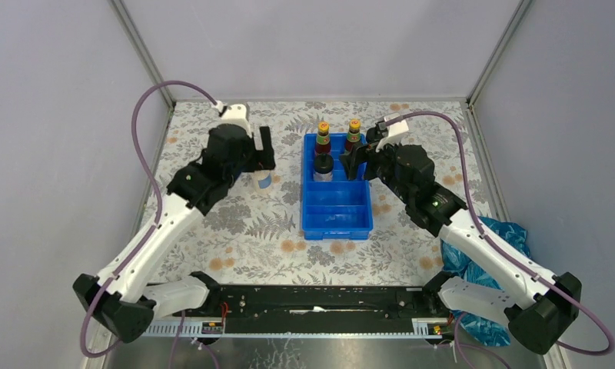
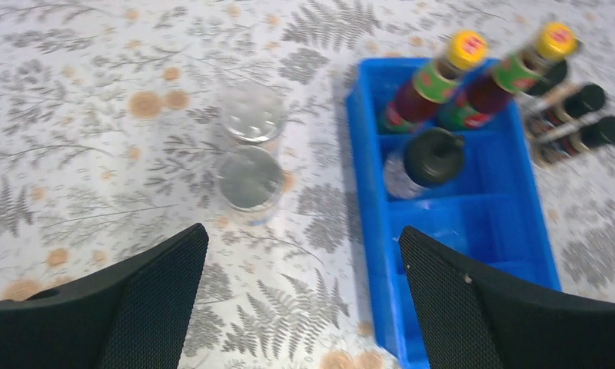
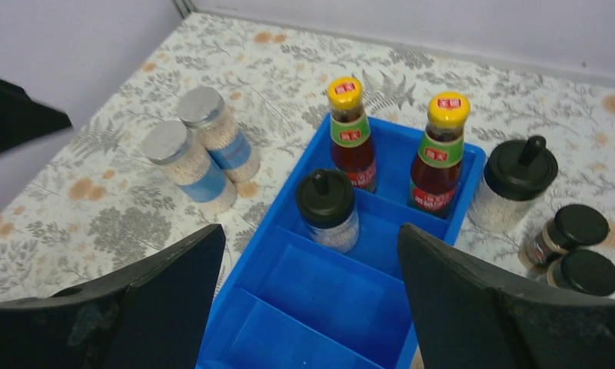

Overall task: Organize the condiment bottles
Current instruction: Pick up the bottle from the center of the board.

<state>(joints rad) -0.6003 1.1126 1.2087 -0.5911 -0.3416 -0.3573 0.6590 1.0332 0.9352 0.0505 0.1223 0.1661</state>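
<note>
The fern-printed table (image 1: 235, 223) carries a blue compartmented tray (image 1: 337, 223) at its middle. The left gripper (image 2: 300, 257) hangs above the table to the tray's left, jaws spread wide with nothing between them. The right gripper (image 3: 308, 250) hangs at the tray's right side, likewise spread and empty.

Two dark red sauce bottles (image 3: 350, 142) with yellow caps stand upright, side by side, in the tray's far row. They look tall and top-heavy, so the labelled body is the place to pinch, not the narrow neck. One clear shaker (image 3: 327, 211) with a black domed cap stands in the next row. The second shaker (image 3: 516, 184) stands outside, just beside the tray's right wall.

Two silver-lidded jars (image 3: 185, 165) with blue labels stand on the table left of the tray, close enough that they seem to touch, so a finger may not fit between them. Their smooth round walls are likely slippery and best gripped across the body, below the lid. Two short dark jars (image 3: 570, 234) with black caps sit right of the tray. They look light, squat and steady.
</note>
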